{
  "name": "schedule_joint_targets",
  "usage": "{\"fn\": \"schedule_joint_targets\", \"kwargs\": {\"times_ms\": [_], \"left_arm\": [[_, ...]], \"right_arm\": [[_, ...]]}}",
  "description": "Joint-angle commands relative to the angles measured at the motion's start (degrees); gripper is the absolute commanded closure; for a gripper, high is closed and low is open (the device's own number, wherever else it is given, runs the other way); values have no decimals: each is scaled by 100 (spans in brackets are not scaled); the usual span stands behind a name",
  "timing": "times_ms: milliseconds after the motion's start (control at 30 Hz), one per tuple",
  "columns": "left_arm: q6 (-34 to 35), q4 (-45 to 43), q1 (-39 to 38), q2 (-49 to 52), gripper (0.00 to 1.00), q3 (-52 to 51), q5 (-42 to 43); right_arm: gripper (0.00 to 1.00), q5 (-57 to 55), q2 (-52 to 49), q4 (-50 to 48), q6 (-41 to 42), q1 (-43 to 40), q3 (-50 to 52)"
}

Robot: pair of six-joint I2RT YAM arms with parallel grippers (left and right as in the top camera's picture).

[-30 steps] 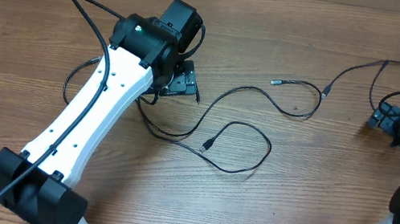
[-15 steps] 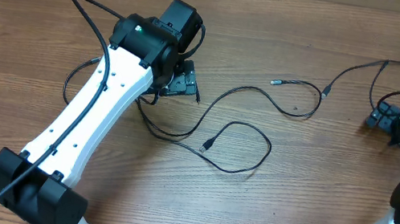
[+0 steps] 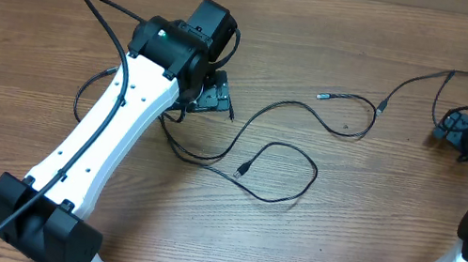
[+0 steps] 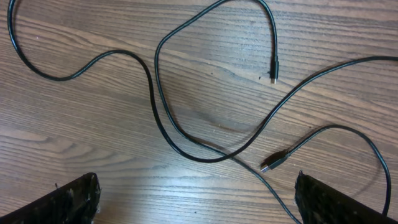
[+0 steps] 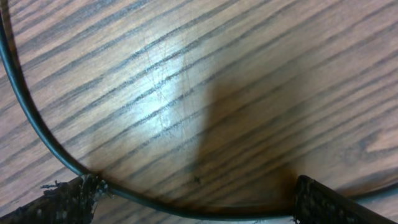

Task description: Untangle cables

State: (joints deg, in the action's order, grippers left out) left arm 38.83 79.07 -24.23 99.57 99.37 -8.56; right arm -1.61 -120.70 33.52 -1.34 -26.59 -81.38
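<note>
Moved since earlier: the right gripper (image 5: 199, 200) has shifted a little toward the far edge of the table. The left gripper (image 4: 196, 202) and the cords lie as they did.
Task's things: thin black flexible cables (image 4: 154, 99) lie loose on the brown wood-grain table (image 3: 337, 253), spread from beside the left gripper across the middle to the right gripper.
Left pincer: jaws stand fully apart above the cords, with nothing between the pads.
Right pincer: jaws are spread wide and low over the wood. One cord runs across the table between the fingertips and brushes one of them, but it is not clamped.
Done so far: by my reading, well along. There is no tight knot, and every strand can be followed by eye.
Still to do: two cords cross in front of the left gripper, near a small silver-tipped plug (image 4: 272, 164). On the right side, one cord's end sits just beside the middle cord's bend, and I cannot tell whether they touch.
Writing: no brand, label or lettering can be read in any view.
</note>
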Motion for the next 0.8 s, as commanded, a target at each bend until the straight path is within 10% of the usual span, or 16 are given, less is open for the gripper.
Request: {"fn": "schedule_joint_targets", "kwargs": {"times_ms": [0, 767], "left_arm": [[-70, -7, 22, 42, 0, 9, 26], [-70, -7, 22, 42, 0, 9, 26]], "right_arm": [[0, -127, -699, -101, -24, -20, 44], [3, 39, -474, 1565, 127, -9, -1207]]}}
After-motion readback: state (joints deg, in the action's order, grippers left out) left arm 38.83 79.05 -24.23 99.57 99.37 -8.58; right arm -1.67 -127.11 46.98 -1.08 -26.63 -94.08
